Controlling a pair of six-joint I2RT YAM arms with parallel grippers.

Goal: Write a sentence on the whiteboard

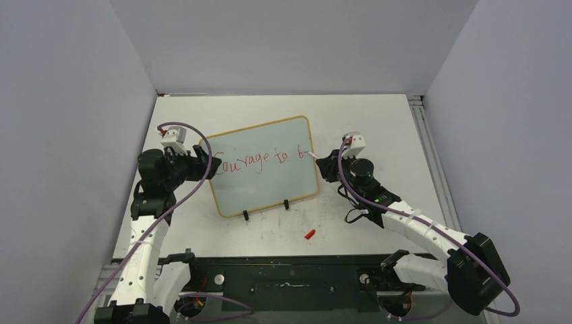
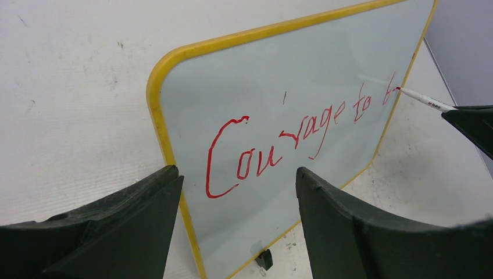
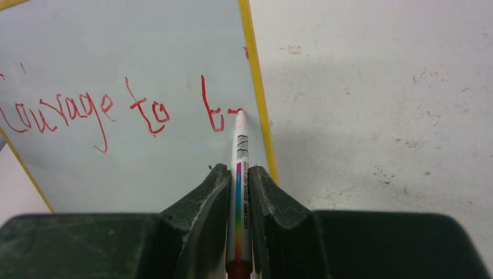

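Red cap (image 1: 309, 234): lies nearest, pulled off so the pen can write.
Whiteboard (image 1: 270, 192): stands mid-table, facing the arms.
Left gripper (image 2: 237, 174): fingers spread in front of the board's left part, holding nothing.
Right gripper (image 3: 238, 170): pinching the marker (image 3: 239, 145), tip on the board's right edge.
Sentence (image 1: 246, 164): reads "Courage to b", not finished.

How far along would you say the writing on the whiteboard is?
Done: "Courage to" stands in red on the whiteboard. In hand: the right hand holds the marker, tip on the board just after "b". Left: the remaining words.
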